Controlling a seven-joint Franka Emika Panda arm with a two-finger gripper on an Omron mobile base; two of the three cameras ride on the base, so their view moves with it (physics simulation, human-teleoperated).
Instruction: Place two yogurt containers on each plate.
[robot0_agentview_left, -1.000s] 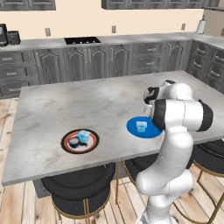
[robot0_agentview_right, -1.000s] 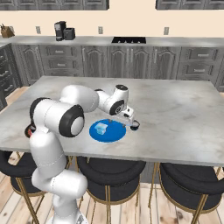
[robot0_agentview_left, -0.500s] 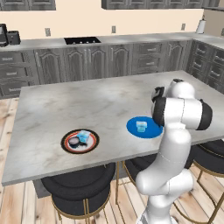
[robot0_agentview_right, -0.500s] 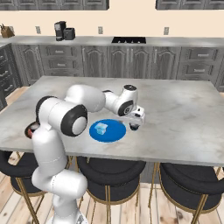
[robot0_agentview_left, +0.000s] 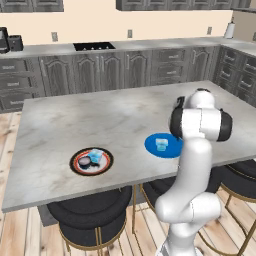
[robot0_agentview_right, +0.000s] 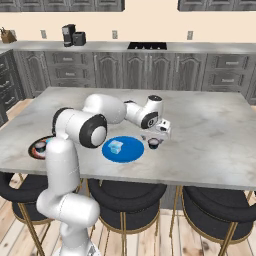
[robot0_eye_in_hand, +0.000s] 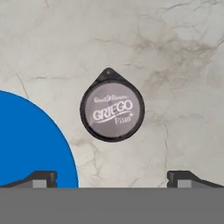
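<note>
The white arm folds forward over the grey marble island counter (robot0_agentview_right: 210, 130), elbow high, forearm reaching out and the hand tipped down. The gripper (robot0_agentview_right: 159, 136) hangs above the counter just beside the bright blue plate (robot0_agentview_right: 131, 151), on the side away from the arm's base. In the hand view the gripper (robot0_eye_in_hand: 112, 176) shows its two dark fingertips (robot0_eye_in_hand: 41, 178) standing far apart at the bottom edge, spread wide, nothing between them.

Below the hand sits a dark yogurt tub (robot0_eye_in_hand: 112, 110): round, black-rimmed, with a grey foil lid reading "GRIEGO Plus" and a small pointed pull tab. It stands on bare marble, close to the blue plate (robot0_eye_in_hand: 30, 144) but apart from it, with a strip of counter between tub and rim. From the right base view the same dark yogurt tub (robot0_agentview_right: 153, 143) sits just off the plate's edge, under the hand.

On the blue plate rests one pale blue boxy tub (robot0_agentview_right: 116, 147), near its middle. Well away from the blue plate, toward the far end of the counter, lies the red-rimmed patterned plate (robot0_agentview_left: 91, 161), carrying a second dark tub (robot0_agentview_left: 85, 162) and a second pale blue tub (robot0_agentview_left: 95, 157) side by side.

Around the dark tub the marble is open on every side but the plate's; the counter's near edge lies beyond the blue plate, with dark round stools (robot0_agentview_right: 120, 192) under it.
</note>
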